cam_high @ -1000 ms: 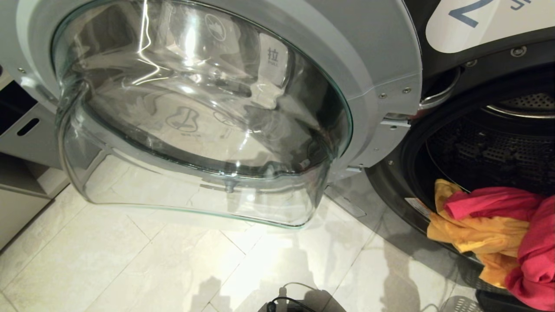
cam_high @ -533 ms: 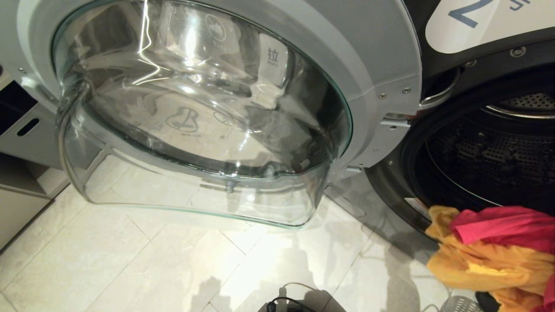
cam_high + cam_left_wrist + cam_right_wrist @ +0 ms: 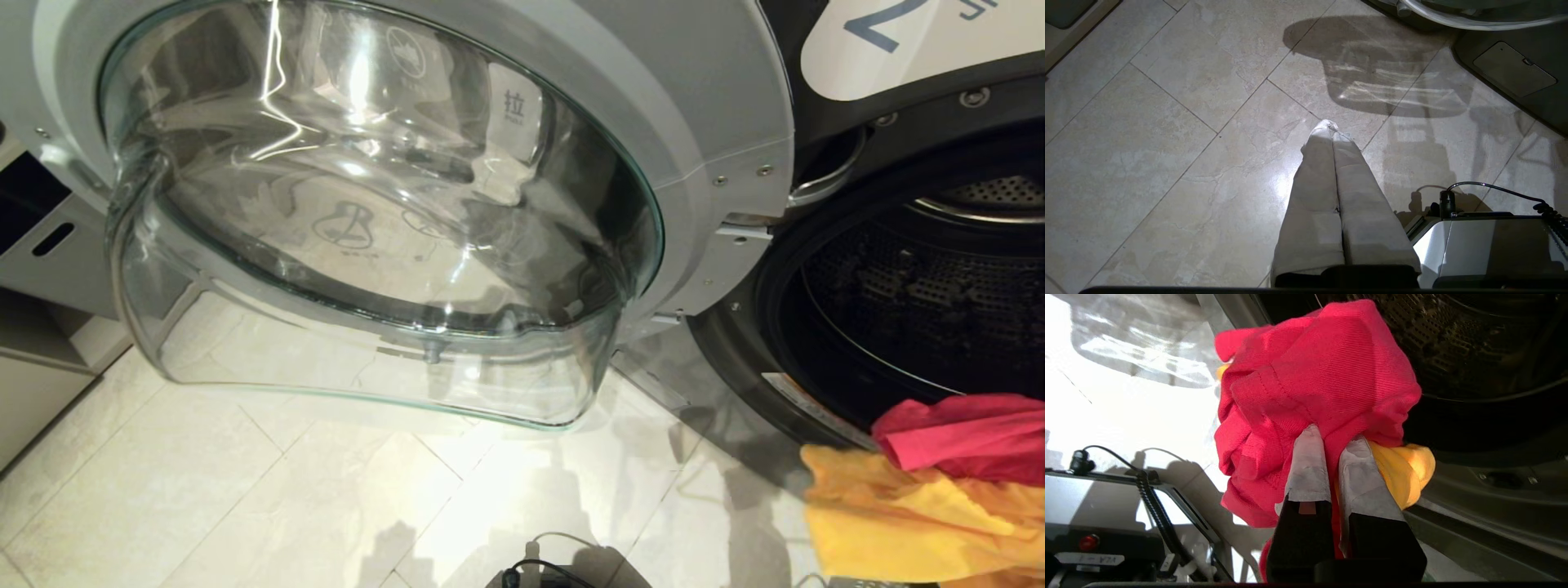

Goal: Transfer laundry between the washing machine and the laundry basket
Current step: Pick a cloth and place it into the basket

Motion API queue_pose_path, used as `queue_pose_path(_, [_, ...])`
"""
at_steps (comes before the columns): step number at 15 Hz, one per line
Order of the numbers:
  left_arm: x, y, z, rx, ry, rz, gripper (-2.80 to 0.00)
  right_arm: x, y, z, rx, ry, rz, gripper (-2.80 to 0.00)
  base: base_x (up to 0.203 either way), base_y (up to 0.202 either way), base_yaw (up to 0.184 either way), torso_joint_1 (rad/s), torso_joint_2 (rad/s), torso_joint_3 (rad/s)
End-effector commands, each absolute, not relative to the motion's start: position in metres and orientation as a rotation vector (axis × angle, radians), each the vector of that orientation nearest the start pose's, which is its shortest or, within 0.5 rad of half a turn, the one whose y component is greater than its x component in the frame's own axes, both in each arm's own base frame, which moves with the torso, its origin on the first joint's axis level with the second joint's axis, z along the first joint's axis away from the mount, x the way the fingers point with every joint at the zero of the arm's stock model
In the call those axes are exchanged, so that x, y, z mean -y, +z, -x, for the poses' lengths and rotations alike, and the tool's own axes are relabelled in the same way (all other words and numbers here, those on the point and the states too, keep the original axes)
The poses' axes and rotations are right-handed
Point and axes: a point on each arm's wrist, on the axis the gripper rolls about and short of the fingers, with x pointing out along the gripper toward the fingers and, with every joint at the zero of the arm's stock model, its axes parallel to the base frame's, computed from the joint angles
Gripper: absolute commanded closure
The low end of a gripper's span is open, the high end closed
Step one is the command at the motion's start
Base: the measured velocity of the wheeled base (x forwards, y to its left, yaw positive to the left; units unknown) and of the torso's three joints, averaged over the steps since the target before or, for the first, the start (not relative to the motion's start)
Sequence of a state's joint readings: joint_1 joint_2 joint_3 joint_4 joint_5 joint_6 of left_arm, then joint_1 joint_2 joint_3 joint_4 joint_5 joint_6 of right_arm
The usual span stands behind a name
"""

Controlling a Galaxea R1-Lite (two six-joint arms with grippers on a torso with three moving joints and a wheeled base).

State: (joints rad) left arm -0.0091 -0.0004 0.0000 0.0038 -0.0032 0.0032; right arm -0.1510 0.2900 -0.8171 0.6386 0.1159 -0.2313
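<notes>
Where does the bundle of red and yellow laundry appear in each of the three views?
Head view: the laundry hangs at the lower right, below the drum opening.
Left wrist view: not in it; only the shut left gripper over floor tiles.
Right wrist view: centre, pinched by the right gripper.
Shared landmark: the dark perforated drum, seen in head and right wrist views.

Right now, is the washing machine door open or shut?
Open. The glass door is swung wide to the left of the washing machine, leaving the dark perforated drum exposed.
</notes>
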Motion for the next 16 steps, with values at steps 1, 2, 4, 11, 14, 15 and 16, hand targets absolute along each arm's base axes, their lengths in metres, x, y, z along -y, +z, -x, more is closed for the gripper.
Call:
queue_pose_path(1, [-0.0001, 0.075, 0.0228, -0.005, -0.012, -0.003, 0.0, -0.0134, 0.227, 0.0733, -0.124, -0.049, 0.222, 0.0, 0.0, 0.0, 0.0, 0.0, 0.0, 0.0])
queue_pose_path(2, [-0.0001, 0.075, 0.0228, -0.005, -0.012, -0.003, 0.0, -0.0131, 0.2279, 0.074, -0.123, -0.068, 0.224, 0.0, 0.0, 0.0, 0.0, 0.0, 0.0, 0.0])
queue_pose_path(4, [-0.0001, 0.075, 0.0228, -0.005, -0.012, -0.003, 0.0, -0.0129, 0.2264, 0.0732, -0.132, -0.071, 0.222, 0.0, 0.0, 0.0, 0.0, 0.0, 0.0, 0.0])
queue_pose_path(11, [-0.0001, 0.075, 0.0228, -0.005, -0.012, -0.003, 0.0, -0.0123, 0.2238, 0.0721, -0.144, -0.085, 0.224, 0.0, 0.0, 0.0, 0.0, 0.0, 0.0, 0.0])
queue_pose_path(14, [-0.0001, 0.0752, 0.0228, -0.003, -0.012, -0.004, 0.0, -0.012, 0.2241, 0.0723, -0.145, -0.1, 0.225, 0.0, 0.0, 0.0, 0.0, 0.0, 0.0, 0.0])
queue_pose_path(15, [-0.0001, 0.0752, 0.0228, -0.003, -0.012, -0.005, 0.0, -0.012, 0.2245, 0.0725, -0.142, -0.102, 0.225, 0.0, 0.0, 0.0, 0.0, 0.0, 0.0, 0.0])
queue_pose_path(16, [-0.0001, 0.0752, 0.0228, -0.003, -0.012, -0.003, 0.0, -0.0119, 0.2246, 0.0726, -0.143, -0.108, 0.225, 0.0, 0.0, 0.0, 0.0, 0.0, 0.0, 0.0])
